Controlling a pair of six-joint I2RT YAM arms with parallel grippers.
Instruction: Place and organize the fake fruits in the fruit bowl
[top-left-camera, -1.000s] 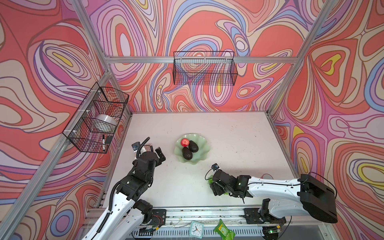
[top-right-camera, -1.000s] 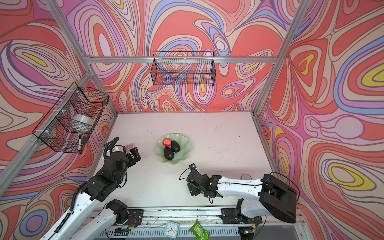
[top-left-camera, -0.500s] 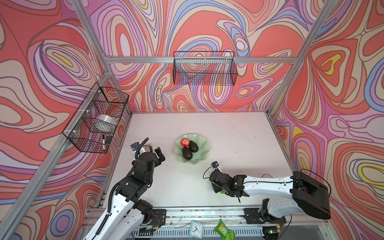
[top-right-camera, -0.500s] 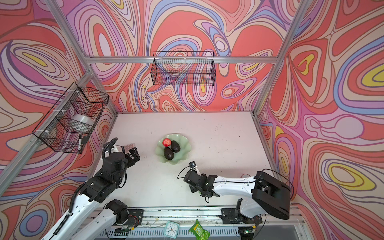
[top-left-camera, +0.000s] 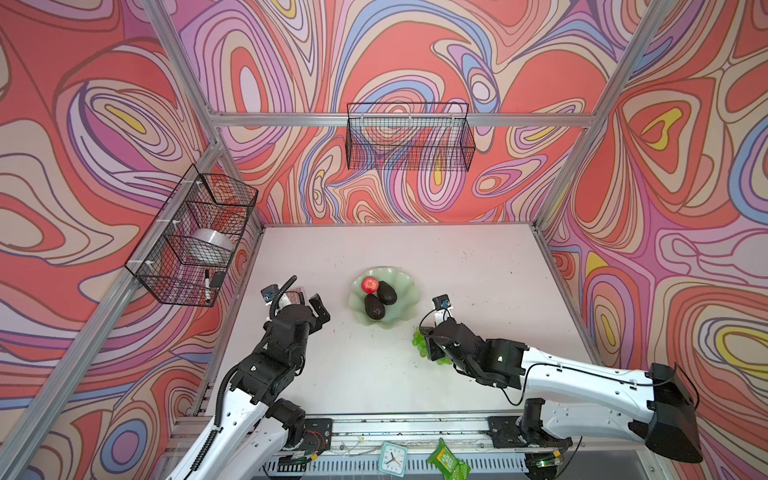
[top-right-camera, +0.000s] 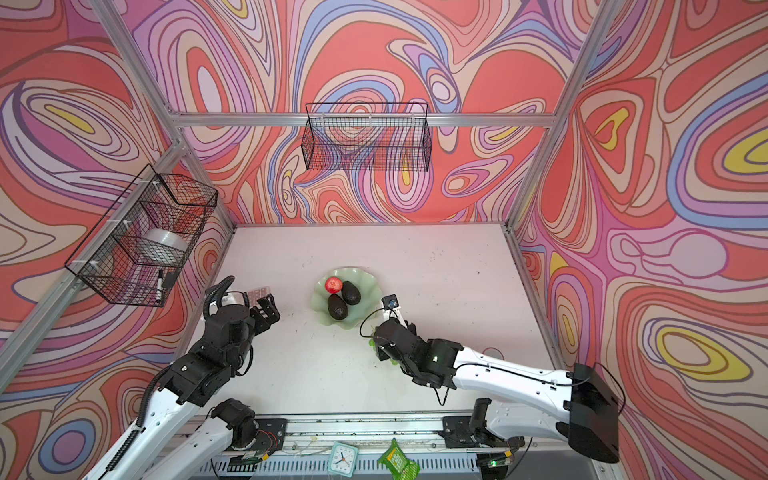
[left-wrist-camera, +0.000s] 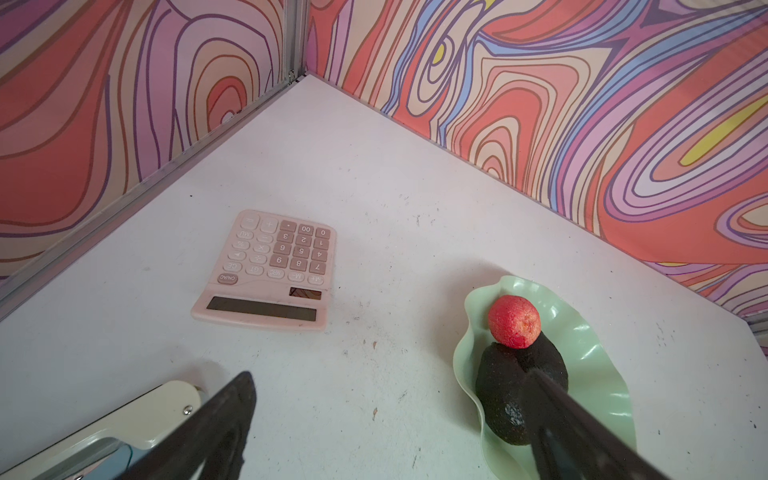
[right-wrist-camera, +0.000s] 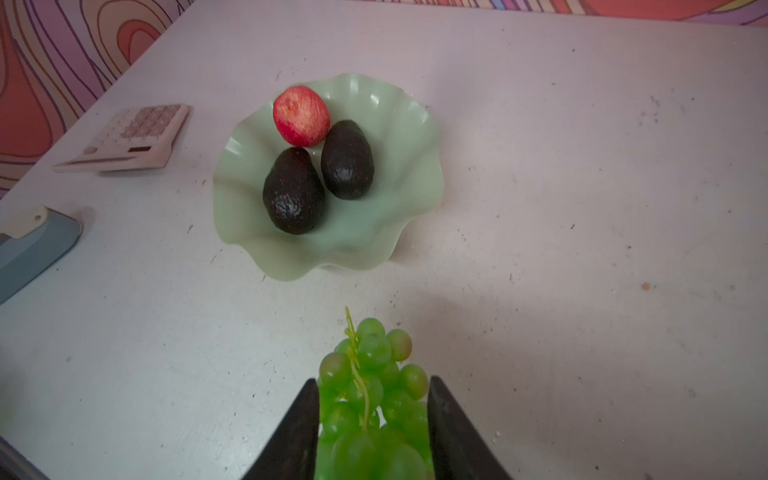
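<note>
**Where Matters Stand: Three Laid In, One Gripped**

While the bunch of translucent bright green grapes (right-wrist-camera: 370, 353) is pinched between the two black fingers (right-wrist-camera: 305, 419) of the right gripper (right-wrist-camera: 372, 380), the jaws are drawn in until both sides of the bunch are pressed; the bunch is raised off the white table (top-left-camera: 478, 270).

The pale mint-green glossy fruit bowl (top-left-camera: 400, 318), shallow and wavy at the rim, is set about midway between the table's left and right edges; in both top views the grapes are seen just beside its rim, on the side facing the table's near right corner, outside the bowl.

Three fruits are held in the bowl; the small red apple (top-left-camera: 370, 285) is lodged on the side towards the far left corner; the two dark green-black pear-shaped avocados (right-wrist-camera: 294, 191) are laid side by side, touching each other, with their narrow ends against the apple.

The left gripper (left-wrist-camera: 390, 374) is held over the table near its left edge, between the bowl and a flat pink calculator (left-wrist-camera: 270, 270); its jaws are spread wide and nothing is held between them.

Off the table, along the metal rail at the near edge, a small mint-green clock (top-left-camera: 392, 457) and a green snack packet (top-left-camera: 449, 462) are seen side by side.
</note>
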